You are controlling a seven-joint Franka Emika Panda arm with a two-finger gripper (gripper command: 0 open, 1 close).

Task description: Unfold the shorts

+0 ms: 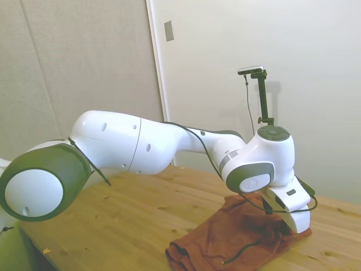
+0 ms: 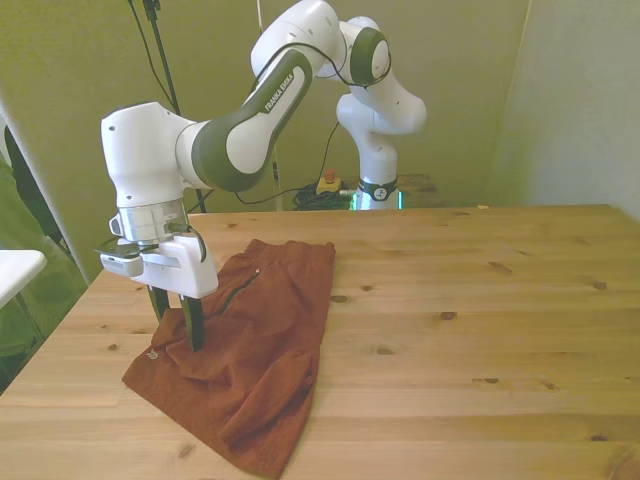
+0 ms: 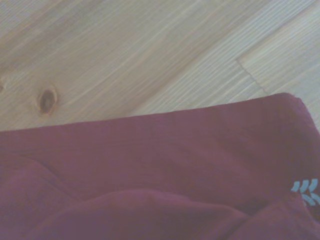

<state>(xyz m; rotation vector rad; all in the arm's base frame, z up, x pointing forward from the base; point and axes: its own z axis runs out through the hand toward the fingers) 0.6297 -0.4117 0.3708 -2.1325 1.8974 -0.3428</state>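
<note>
Shorts point(image 2: 262, 345): rust-orange fabric lying folded on the wooden table point(image 2: 480, 320), on the front view's left half, near the table's left edge. The garment runs from near the table's far edge down to the near edge.
Shorts, surface: creased and bunched around the gripper; one layer lies over another. In the side view the cloth point(image 1: 237, 237) rises in a low peak just below the wrist.
Zip point(image 1: 243, 249): thin dark pocket zip set in the fabric, one end toward the camera in the side view. In the front view a dark line point(image 2: 240, 292) shows on the upper part of the cloth.
Logo point(image 3: 306, 191): small pale mark on the fabric near a folded corner, seen in the wrist view. A like pale mark point(image 2: 152, 354) sits at the cloth's corner on the front view's left.
Gripper point(image 2: 175, 330): pointing down at a slight tilt, its two dark fingers point(image 2: 192, 325) apart, with a gap between them. The tips reach the fabric at its left part; whether cloth lies between them cannot be told.
Gripper, side view point(image 1: 293, 210): the fingertips are hidden behind the hand body and the raised cloth.
Obstruction: the arm's elbow and forearm fill much of the side view and cover the table behind them.
Table, wrist view point(image 3: 125, 55): bare wood with a dark knot point(image 3: 47, 100) just beside the folded hem of the shorts point(image 3: 150, 175).
Surroundings: a white surface's edge point(image 2: 15, 270) off the table at the front view's left.
</note>
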